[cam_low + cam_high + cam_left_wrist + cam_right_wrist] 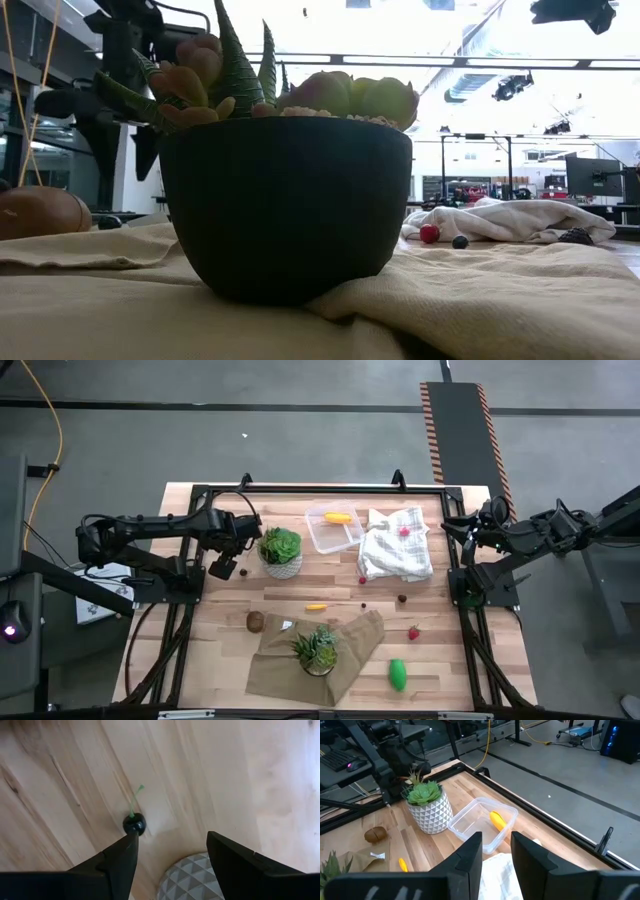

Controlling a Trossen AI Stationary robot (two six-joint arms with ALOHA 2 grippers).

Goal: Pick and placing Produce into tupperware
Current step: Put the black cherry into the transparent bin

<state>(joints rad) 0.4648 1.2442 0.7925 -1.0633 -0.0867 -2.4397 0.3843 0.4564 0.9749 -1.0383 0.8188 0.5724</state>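
My left gripper (pixel 222 568) (pixel 170 837) points down, open, over the wood beside the white patterned pot (pixel 281 565). A tiny dark cherry (pixel 134 823) with a green stem lies on the table below the fingertips. The clear tupperware (pixel 335 530) (pixel 482 822) holds a yellow piece (pixel 338 517). Other produce lies loose: a yellow piece (pixel 316 606), a brown ball (pixel 255 622), red berries (pixel 362 580) (pixel 413 632), a green piece (pixel 398 674). Another red berry (pixel 404 531) lies on the white cloth (pixel 395 548). My right gripper (pixel 450 525) (pixel 496 840) waits at the table's right edge, raised, slightly open and holding nothing. My left gripper has its fingertips still well above the dark cherry's round body. It does not touch. The cherry lies outside the gap between the fingers, on the table.
A black pot with a succulent (pixel 318 650) (pixel 285 200) stands on a brown cloth (pixel 345 660) near the front edge. The white pot's wall (pixel 192 877) shows between my left fingers. A black frame (pixel 320 490) rims the table.
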